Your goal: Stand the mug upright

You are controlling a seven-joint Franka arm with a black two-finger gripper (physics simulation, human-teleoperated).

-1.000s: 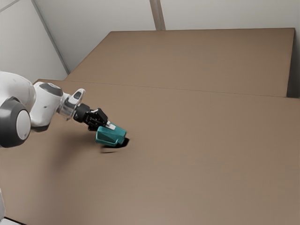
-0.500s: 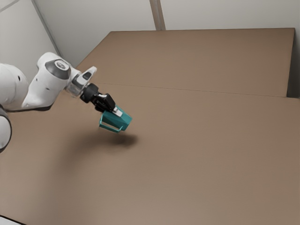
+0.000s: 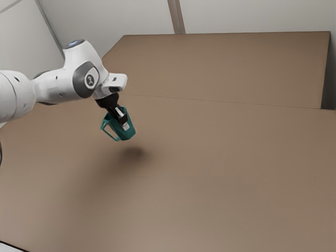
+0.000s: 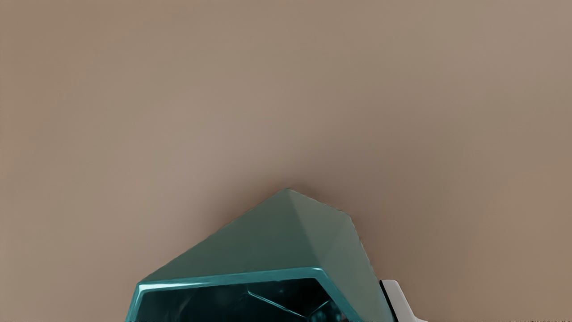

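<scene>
I have the mug (image 3: 131, 128) in the air above the table (image 3: 236, 173), clasped in the gripper (image 3: 122, 119). Its shadow (image 3: 134, 153) lies apart from it on the near side, so nothing but my grip bears its weight. The arm (image 3: 65, 84) reaches in from the exterior view's left and angles down, with the handle (image 3: 109, 134) facing back toward that side, out of the grip's way. The mug leans, its base (image 3: 128, 136) swung toward the exterior view's right. In the wrist view the rim (image 4: 232, 275) faces my camera and the body tapers away toward the table, so I judge it the right way up for setting down, only tilted.

I think I hold it high to give the base room to swing under as I turn the wrist. The gripper is parted just as wide as the body between its fingers; one finger (image 4: 397, 302) presses flat along the outer wall, and I take the other to be doing the same opposite.

I'd call this the righting step, past halfway. Next I need to take out the remaining lean, then lower gently. The slanted faces could slip in my grip, and if I come down tilted, a base edge lands first and the mug may tip on letting go.
</scene>
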